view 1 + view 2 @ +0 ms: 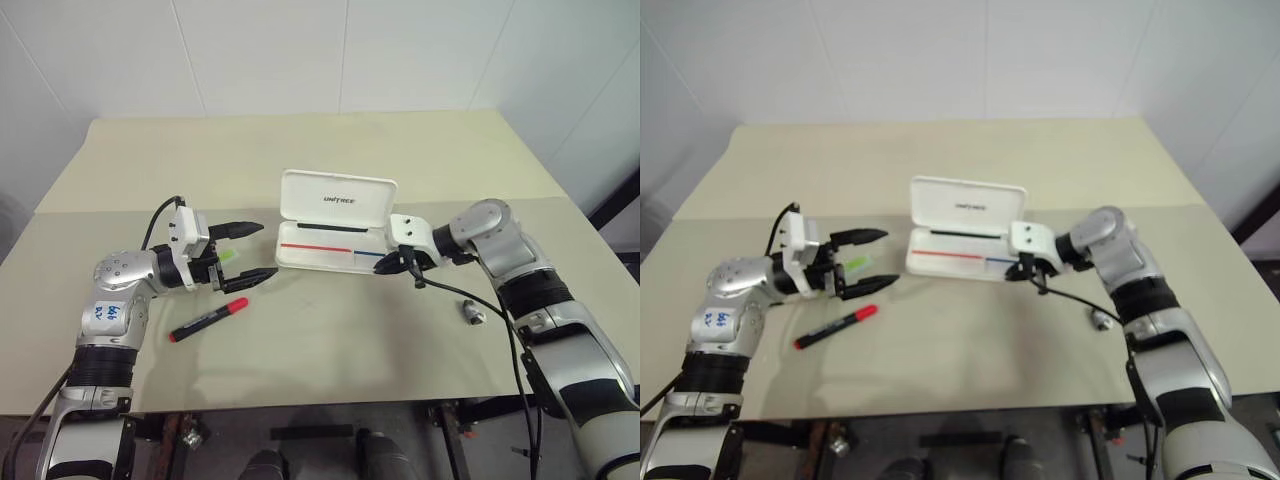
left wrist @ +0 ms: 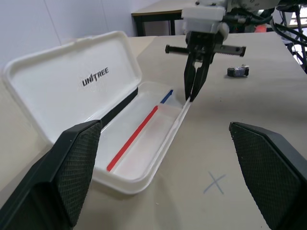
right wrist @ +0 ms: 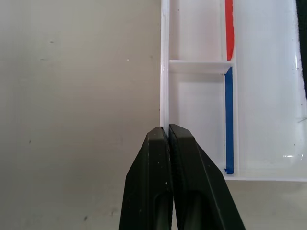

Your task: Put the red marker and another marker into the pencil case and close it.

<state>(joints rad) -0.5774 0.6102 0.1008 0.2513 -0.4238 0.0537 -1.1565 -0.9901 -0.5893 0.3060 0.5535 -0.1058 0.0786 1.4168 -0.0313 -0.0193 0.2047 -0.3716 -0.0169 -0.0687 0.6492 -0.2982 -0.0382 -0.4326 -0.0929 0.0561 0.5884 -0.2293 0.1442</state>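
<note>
White pencil case (image 1: pixel 330 235) open mid-bench, lid upright (red and blue stripe inside). Red marker (image 1: pixel 208 320) flat at eight o'clock; green highlighter (image 1: pixel 228 257) at nine.

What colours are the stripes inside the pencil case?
Red and blue stripe in the pencil case, clearest in the left wrist view.

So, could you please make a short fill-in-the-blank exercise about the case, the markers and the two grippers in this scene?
1. The lid of the case stands ____.
2. The red marker lies on the ____, not in the case.
3. The right gripper is shut on the case's front ____.
4. The left gripper is ____, with the green highlighter between its fingers.

Missing words: open; table; wall; open
</note>
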